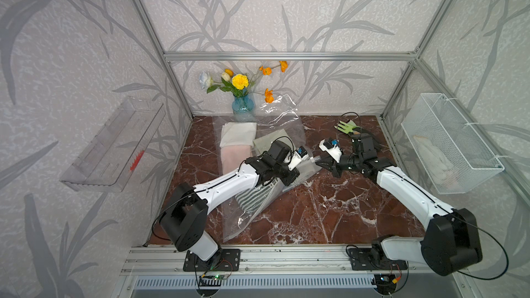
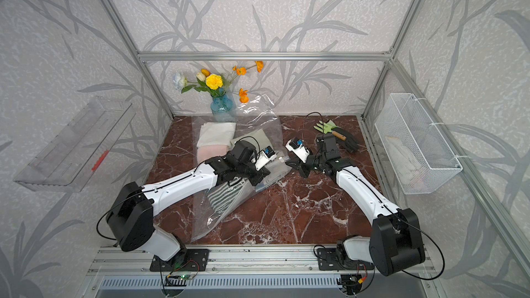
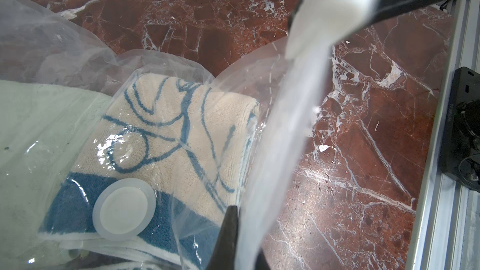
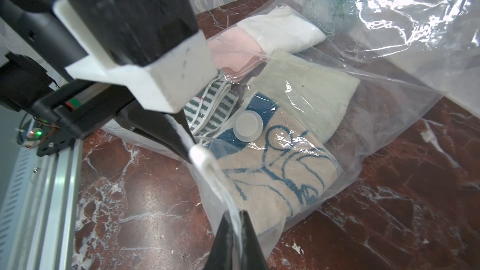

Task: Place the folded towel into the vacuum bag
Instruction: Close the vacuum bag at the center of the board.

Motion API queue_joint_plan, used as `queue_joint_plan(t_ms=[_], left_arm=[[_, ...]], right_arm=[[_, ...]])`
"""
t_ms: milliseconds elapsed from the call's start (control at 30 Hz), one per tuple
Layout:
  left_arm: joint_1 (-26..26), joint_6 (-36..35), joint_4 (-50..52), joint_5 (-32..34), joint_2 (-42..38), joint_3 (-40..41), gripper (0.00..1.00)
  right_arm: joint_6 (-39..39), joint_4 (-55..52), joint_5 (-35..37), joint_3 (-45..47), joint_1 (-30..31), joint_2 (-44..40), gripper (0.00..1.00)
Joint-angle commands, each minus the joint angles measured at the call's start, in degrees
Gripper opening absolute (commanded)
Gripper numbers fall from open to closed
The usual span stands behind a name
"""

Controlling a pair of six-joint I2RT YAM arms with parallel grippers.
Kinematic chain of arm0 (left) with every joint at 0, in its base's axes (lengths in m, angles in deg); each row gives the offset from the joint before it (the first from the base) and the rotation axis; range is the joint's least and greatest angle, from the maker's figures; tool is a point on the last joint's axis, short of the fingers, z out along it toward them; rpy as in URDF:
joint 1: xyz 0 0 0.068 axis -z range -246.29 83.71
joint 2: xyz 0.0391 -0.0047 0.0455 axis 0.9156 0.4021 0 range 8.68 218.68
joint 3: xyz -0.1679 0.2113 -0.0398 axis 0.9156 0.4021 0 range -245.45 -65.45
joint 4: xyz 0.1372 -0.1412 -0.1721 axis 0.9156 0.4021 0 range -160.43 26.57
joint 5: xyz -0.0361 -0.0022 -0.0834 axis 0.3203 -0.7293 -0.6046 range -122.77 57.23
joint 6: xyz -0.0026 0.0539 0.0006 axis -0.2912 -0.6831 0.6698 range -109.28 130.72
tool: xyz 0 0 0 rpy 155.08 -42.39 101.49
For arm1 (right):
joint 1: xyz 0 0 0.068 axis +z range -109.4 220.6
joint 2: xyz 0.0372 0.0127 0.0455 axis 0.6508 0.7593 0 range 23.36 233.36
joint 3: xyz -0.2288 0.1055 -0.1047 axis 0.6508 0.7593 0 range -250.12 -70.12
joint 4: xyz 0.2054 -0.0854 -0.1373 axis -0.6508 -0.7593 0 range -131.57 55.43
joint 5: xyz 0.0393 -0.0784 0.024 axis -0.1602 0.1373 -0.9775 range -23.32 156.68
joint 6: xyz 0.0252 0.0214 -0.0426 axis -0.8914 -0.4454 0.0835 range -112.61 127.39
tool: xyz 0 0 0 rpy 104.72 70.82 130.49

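Our left fingers (image 3: 230, 219) and right fingers (image 4: 225, 229) both pinch the zip-seal edge (image 3: 285, 125) of the vacuum bag (image 1: 243, 219), with the slider clip (image 4: 201, 155) between them. The bag lies across the left half of the bench (image 1: 329, 210), reaching its rear edge. Inside, under the valve cap (image 4: 248, 127), sits the folded cream-and-blue towel (image 4: 275, 177), beside a pale green towel (image 4: 306, 94).

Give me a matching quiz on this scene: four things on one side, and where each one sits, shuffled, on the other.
Things:
1 vase
2 wire basket
3 blue-lined towel
4 green rake

Places:
A inside the plastic bag
B hung on a side wall
C holding flowers
D at the back of the table, with a black glove

Pairs: 1-C, 2-B, 3-A, 4-D
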Motion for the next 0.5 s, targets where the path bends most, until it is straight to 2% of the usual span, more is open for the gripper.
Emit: queue_joint_plan(t_ms=[0, 167, 200, 233, 267, 333, 467], left_arm=[[-0.5, -0.7, 2.6, -0.9, 0.5, -1.9, 0.0], [-0.7, 0.6, 2.8, -0.5, 0.6, -2.4, 0.0], [-0.8, 1.2, 2.9, -0.3, 0.5, -2.7, 0.05], [-1.0, 2.0, 3.5, -0.5, 0.5, -3.2, 0.14], [-1.3, 2.9, 4.3, -1.2, 0.4, -4.1, 0.28], [-1.9, 4.5, 5.2, -3.9, -0.2, -5.8, 0.43], [-2.1, 7.8, 0.5, -10.0, -0.9, -7.2, 0.54]], right_arm=[[0.4, 0.5, -4.8, -1.2, -0.3, -0.9, 0.0], [1.5, -1.0, -8.3, -1.3, -0.3, -0.8, 0.0], [1.8, -1.6, -8.6, -1.4, -0.3, -0.8, 0.0], [1.8, -1.9, -8.8, -1.5, -0.3, -0.8, 0.0], [1.8, -2.3, -9.0, -1.7, -0.3, -0.7, 0.0], [1.8, -3.1, -10.0, -2.3, -0.3, -0.8, 0.0], [0.6, -3.6, -11.4, -3.1, -0.3, -1.1, 0.0]])
